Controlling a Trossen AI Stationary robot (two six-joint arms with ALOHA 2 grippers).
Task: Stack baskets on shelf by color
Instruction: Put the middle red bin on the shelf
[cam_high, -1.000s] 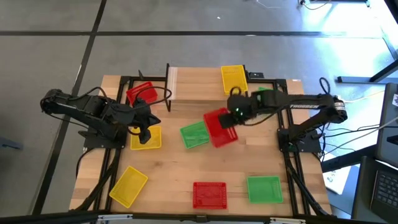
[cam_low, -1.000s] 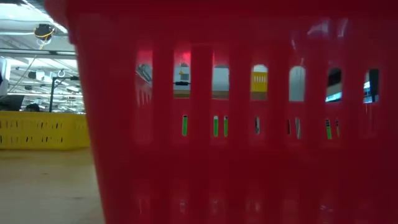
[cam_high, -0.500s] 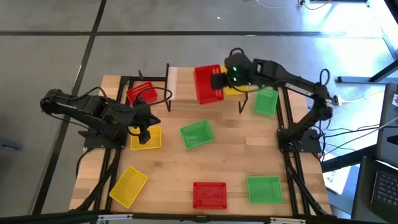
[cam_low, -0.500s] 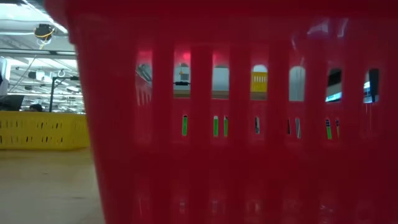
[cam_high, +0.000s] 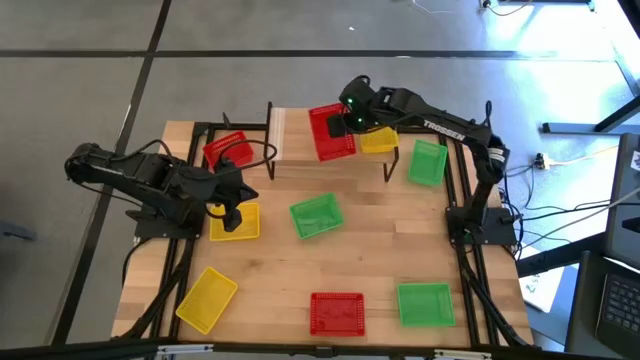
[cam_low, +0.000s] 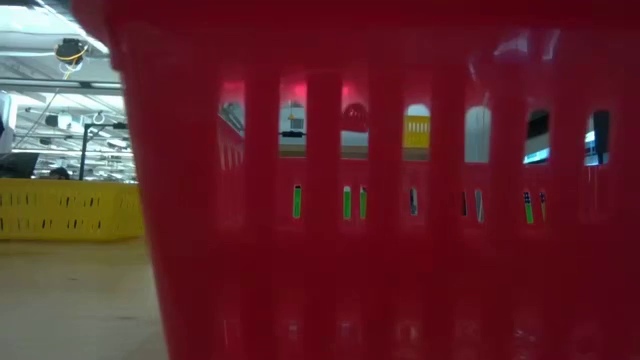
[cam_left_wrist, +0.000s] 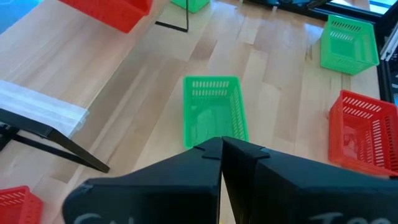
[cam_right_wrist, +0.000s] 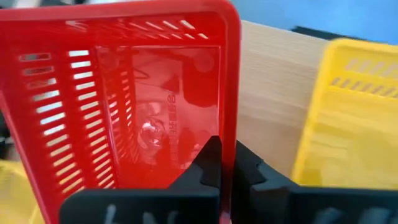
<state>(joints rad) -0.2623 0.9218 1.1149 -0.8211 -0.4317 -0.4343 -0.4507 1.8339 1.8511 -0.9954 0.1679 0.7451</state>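
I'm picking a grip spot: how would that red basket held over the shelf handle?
The red basket, pinched at its rim by the right gripper, keeps its shape, so probably stiff. Slotted thin walls suggest it's light. Its glossy plastic may slip.

red basket (cam_high: 331, 133) over shelf (cam_high: 300, 140), beside yellow basket (cam_high: 379, 139)

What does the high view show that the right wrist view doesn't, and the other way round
Only the high view shows the whole table: the left gripper shut over a yellow basket, the green basket in the middle, and the front row with a red basket. Only the right wrist view shows up close the right gripper shut on the rim of the held red basket, with its slotted walls. Both show that basket over the shelf beside the shelf's yellow basket.
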